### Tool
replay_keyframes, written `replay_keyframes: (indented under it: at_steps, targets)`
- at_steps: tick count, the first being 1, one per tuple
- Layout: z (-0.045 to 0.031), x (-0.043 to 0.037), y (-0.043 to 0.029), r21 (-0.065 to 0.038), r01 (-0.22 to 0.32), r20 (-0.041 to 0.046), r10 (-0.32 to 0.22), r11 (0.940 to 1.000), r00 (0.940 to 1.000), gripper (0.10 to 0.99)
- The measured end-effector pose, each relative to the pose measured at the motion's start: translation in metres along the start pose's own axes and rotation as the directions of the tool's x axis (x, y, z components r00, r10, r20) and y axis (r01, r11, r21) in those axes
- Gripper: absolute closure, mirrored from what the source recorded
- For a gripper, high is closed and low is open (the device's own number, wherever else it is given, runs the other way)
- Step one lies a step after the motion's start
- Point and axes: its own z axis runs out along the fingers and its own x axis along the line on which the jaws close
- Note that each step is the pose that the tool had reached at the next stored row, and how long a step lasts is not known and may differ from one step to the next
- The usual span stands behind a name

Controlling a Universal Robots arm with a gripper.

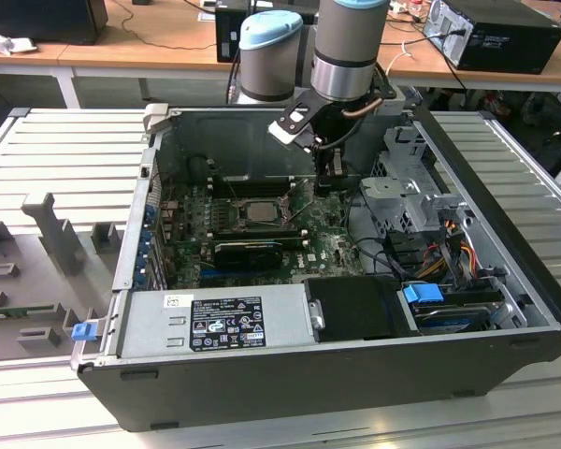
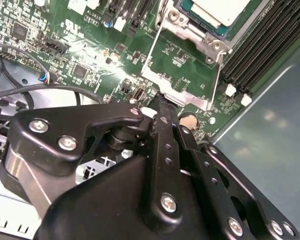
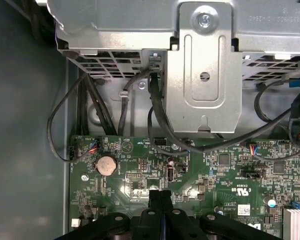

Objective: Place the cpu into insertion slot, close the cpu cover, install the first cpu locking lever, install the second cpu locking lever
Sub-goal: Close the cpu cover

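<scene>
Open desktop computer case point(image 1: 309, 374) lying on its side, with a grey and blue robot arm point(image 1: 351, 37) reaching down into it from above.

Inside, a green motherboard point(image 3: 225, 165). Near its middle in the exterior view, the insertion slot point(image 1: 280, 213): a dark square socket with a thin metal rim. Seated flat inside it, the cpu point(image 2: 220, 10), a small square chip with a pale beige-silver face and a narrow green border. Lying around the chip, the cpu cover point(image 2: 187, 27), a thin grey metal frame with screws at its corners. Running off the frame's corners, two thin wire locking levers point(image 2: 151, 47), apparently not latched down, though hard to tell at this angle.

Black gripper point(image 3: 160, 192) low over the board, toward the exterior view's right of the socket and clear of the chip. Fingers pressed together, nothing between them. Tips just over the edge of a pale plate beside the socket; contact uncertain.

Beyond the fingertips in the first wrist view, a round coin battery point(image 3: 106, 164), black cables point(image 3: 55, 125) and a silver metal bracket point(image 3: 205, 65).
</scene>
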Motion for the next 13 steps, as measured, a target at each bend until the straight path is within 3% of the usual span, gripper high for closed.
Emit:
replay_keyframes:
  at_steps: [13]
  targets:
    - [-0.0002, 0.0001, -0.0072, 0.000, 0.000, -0.0001, 0.000, 1.0000, 1.0000, 0.980]
